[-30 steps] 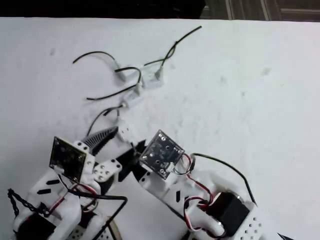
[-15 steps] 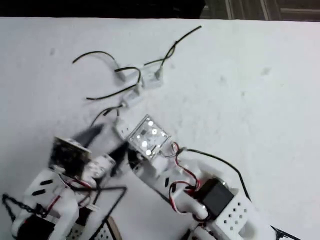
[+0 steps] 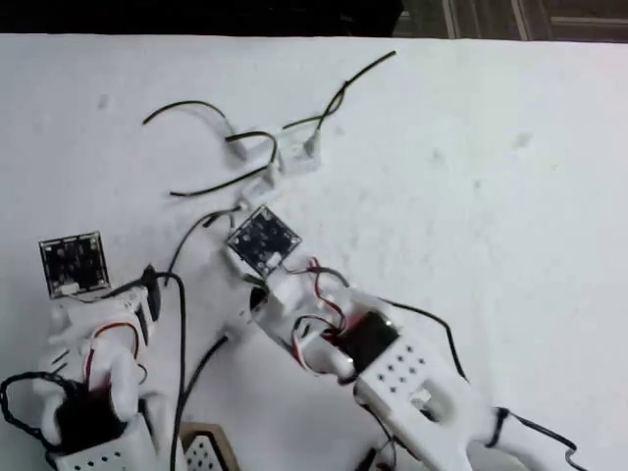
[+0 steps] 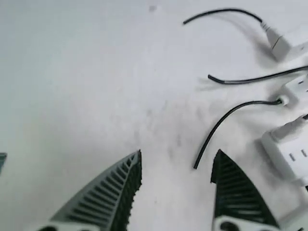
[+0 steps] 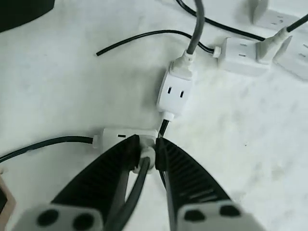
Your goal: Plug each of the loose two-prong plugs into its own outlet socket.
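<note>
My right gripper (image 5: 148,144) is shut on a white two-prong plug (image 5: 147,157), whose dark cord runs back between the fingers. The plug touches a white block (image 5: 122,136) with a black cord. Just beyond lies a white outlet socket (image 5: 175,93) showing two slots. In the high view the right arm's camera board (image 3: 263,239) covers this spot. My left gripper (image 4: 178,156) is open over bare table, with a loose black cord end (image 4: 196,165) between its fingertips and a white socket (image 4: 288,153) beside one finger. More sockets (image 3: 297,157) and a plug (image 3: 235,135) lie farther back.
Black cords (image 3: 186,106) loop across the far middle of the white table (image 3: 510,196). Two more white sockets (image 5: 240,56) lie past the right gripper. A brown object (image 3: 201,446) sits at the near edge between the arms. The table's right half has free room.
The left arm has pulled back to the left, away from the socket near the table's middle. The right arm has pushed forward over that spot, toward the sockets.
</note>
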Action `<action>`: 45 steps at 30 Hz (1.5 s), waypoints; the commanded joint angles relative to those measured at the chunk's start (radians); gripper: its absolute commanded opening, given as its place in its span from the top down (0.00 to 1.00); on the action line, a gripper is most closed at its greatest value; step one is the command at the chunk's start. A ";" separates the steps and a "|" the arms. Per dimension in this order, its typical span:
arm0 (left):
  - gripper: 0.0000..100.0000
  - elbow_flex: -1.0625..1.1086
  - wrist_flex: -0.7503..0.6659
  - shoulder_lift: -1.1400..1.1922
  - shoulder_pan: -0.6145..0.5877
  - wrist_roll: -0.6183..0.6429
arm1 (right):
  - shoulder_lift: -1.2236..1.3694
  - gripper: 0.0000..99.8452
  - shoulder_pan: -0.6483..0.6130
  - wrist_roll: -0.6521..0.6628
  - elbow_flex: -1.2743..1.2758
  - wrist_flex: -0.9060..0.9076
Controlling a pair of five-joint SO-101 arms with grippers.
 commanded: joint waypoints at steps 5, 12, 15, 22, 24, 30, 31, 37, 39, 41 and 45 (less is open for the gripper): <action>0.76 0.101 -0.074 -0.001 -0.016 -0.006 | 0.116 0.98 0.005 -0.051 0.035 -0.194; 0.76 0.104 -0.072 -0.001 -0.016 -0.006 | 0.182 0.98 0.008 -0.049 0.035 -0.222; 0.76 0.107 -0.072 -0.001 -0.016 -0.006 | 0.186 0.98 0.008 -0.052 0.038 -0.214; 0.76 0.107 -0.074 -0.001 -0.016 -0.006 | 0.156 0.98 0.010 -0.048 0.040 -0.177; 0.76 0.107 -0.074 -0.001 -0.016 -0.006 | 0.165 0.98 0.012 -0.048 0.040 -0.179; 0.76 0.107 -0.074 -0.001 -0.016 -0.006 | 0.234 0.98 0.024 -0.044 0.040 -0.223; 0.76 0.107 -0.072 -0.001 -0.016 -0.006 | 0.242 0.98 0.033 -0.038 0.040 -0.223; 0.76 0.107 -0.072 -0.001 -0.016 -0.006 | 0.248 0.98 0.041 0.015 0.048 -0.222; 0.76 0.107 -0.072 -0.001 -0.016 -0.006 | 0.248 0.98 0.041 0.017 0.048 -0.222; 0.76 0.107 -0.072 -0.001 -0.016 -0.006 | 0.255 0.98 0.039 0.017 0.051 -0.222; 0.76 0.107 -0.072 -0.001 -0.016 -0.006 | 0.259 0.98 0.033 0.017 0.074 -0.225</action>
